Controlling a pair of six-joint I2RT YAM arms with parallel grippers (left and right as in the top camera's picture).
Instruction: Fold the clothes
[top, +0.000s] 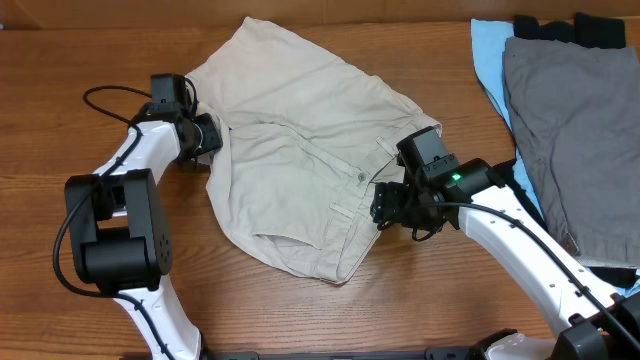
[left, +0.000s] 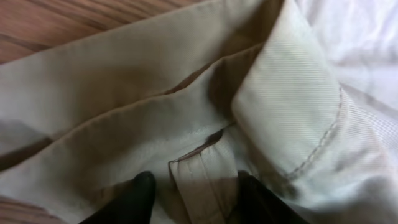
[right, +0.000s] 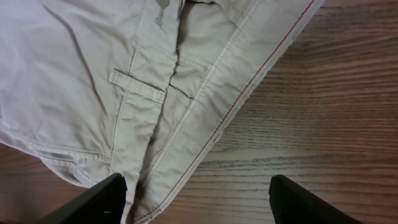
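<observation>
Closing on the beige shorts (top: 300, 140), the left gripper (left: 196, 190) has cloth between its fingers — right gripper (right: 196, 198) is gaping wide — grey shorts (top: 575, 130) are lying near.

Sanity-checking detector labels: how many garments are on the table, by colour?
beige shorts: 1
grey shorts: 1
light blue garment: 1
black garment: 1
Total: 4

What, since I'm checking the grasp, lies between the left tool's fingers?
A stitched strip of the beige shorts, seen in the left wrist view; whether the left tool pinches it is unclear.
</observation>
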